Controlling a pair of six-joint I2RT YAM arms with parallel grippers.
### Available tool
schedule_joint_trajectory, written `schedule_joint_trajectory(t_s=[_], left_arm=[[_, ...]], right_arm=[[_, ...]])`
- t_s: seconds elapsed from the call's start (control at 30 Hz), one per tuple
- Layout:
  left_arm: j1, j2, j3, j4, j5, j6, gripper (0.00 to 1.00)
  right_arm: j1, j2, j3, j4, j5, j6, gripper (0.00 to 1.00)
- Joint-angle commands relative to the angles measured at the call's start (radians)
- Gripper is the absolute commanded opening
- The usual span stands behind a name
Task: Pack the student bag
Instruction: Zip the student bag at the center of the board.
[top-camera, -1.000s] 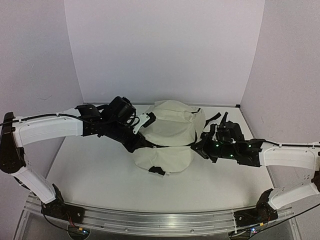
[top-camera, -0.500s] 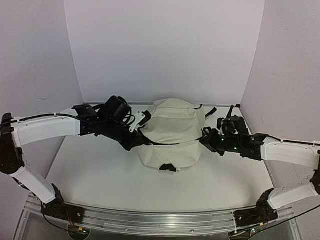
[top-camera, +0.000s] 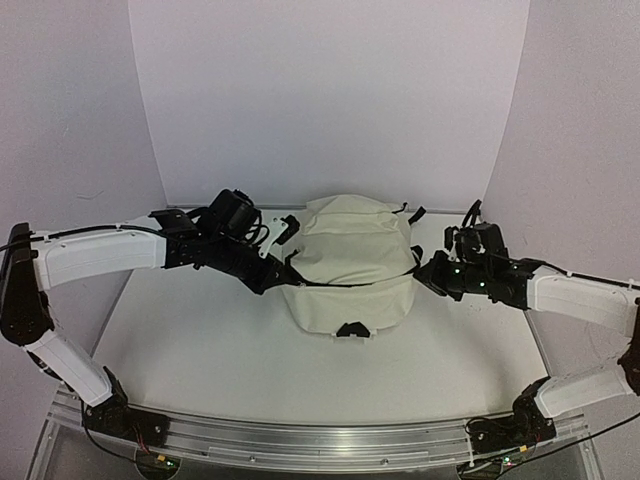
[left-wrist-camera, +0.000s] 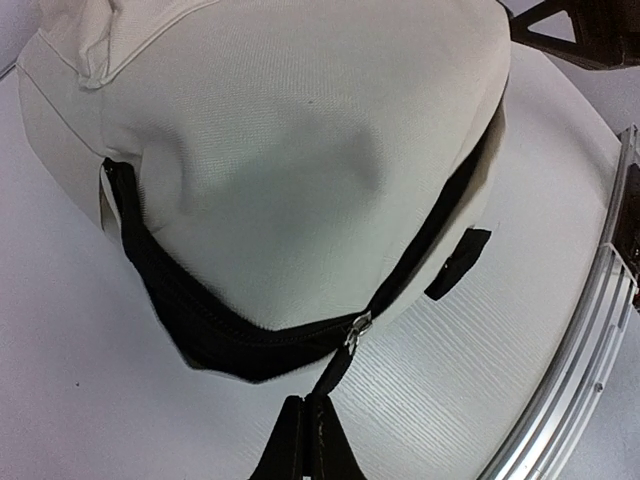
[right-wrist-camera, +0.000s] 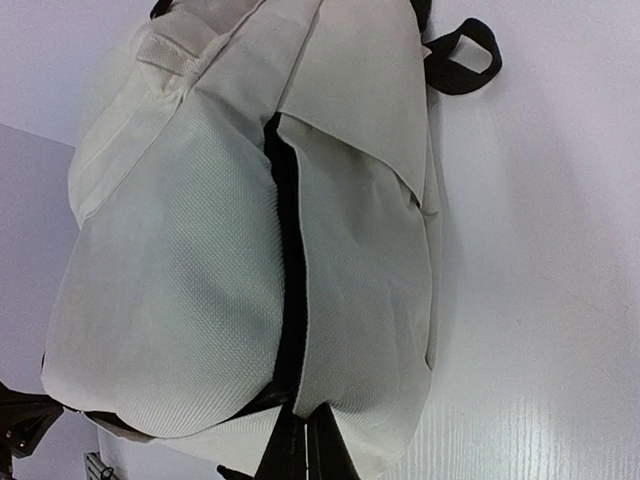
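Note:
The student bag (top-camera: 350, 255), cream fabric with black zippers, lies on its side mid-table between both arms. My left gripper (top-camera: 287, 277) is at its left end. In the left wrist view the left gripper (left-wrist-camera: 305, 400) is shut on the black zipper pull cord just below the metal slider (left-wrist-camera: 357, 331); the black zipper band curves across the bag (left-wrist-camera: 300, 150). My right gripper (top-camera: 421, 272) is at the bag's right end. In the right wrist view the right gripper (right-wrist-camera: 303, 418) is shut on the bag's (right-wrist-camera: 170, 250) fabric edge where the black zipper line ends.
A black buckle tab (top-camera: 350, 329) sticks out at the bag's near edge, and black strap loops (right-wrist-camera: 462, 58) lie at its far side. The aluminium rail (top-camera: 300, 440) runs along the table's near edge, and white walls close in the back and sides.
The bag has shifted to the right and swung square, stretched between the two grippers. The right gripper moved back and right, the left gripper barely moved. Both stayed shut.

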Motion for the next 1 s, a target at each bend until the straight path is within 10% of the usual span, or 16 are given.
schedule_joint_trajectory(t_s=[0.0, 0.23, 0.97], left_arm=[[0.029, -0.003, 0.062, 0.039, 0.093, -0.012, 0.0], [0.029, 0.01, 0.034, 0.088, 0.169, -0.067, 0.0], [0.049, -0.11, -0.149, 0.193, 0.1, -0.252, 0.0]], right_arm=[[-0.032, -0.03, 0.132, -0.032, -0.11, -0.236, 0.24], [0.222, -0.014, 0.3, -0.171, 0.009, -0.494, 0.66], [0.644, 0.524, 0.609, -0.18, 0.449, -0.824, 0.44]])
